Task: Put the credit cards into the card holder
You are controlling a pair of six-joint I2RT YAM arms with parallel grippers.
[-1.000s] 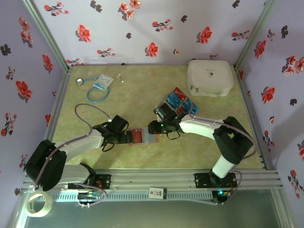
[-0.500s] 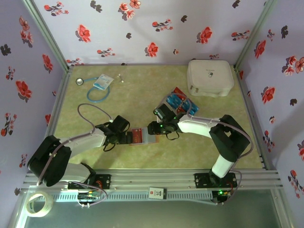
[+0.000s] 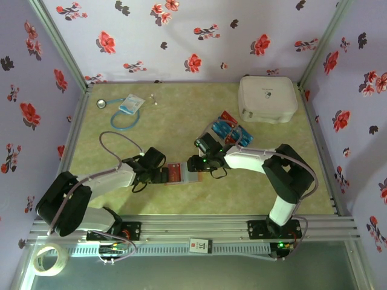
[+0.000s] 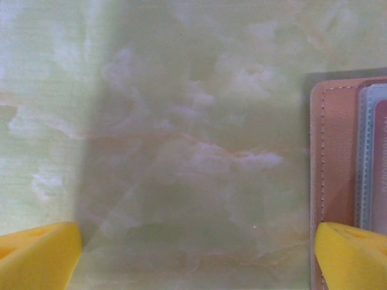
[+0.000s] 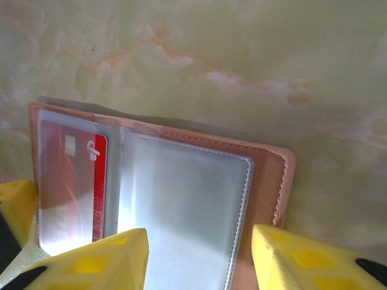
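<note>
The tan-pink card holder lies open on the table between my two grippers. A red card sits in its left clear sleeve, and the clear sleeve beside it looks bare. My right gripper is open, its yellow fingers straddling that bare sleeve just above it. At the holder's left end my left gripper is wide open over bare table, and its right fingertip is at the holder's edge. The other credit cards, red and blue, lie fanned behind the right gripper.
A big white rounded case stands at the back right. A blue-white packet with a cord lies at the back left. A tape roll sits off the table by the left base. Walls enclose the table.
Both grippers have stayed at the card holder. The arms' elbows have shifted slightly; the holder and the cards have not moved.
</note>
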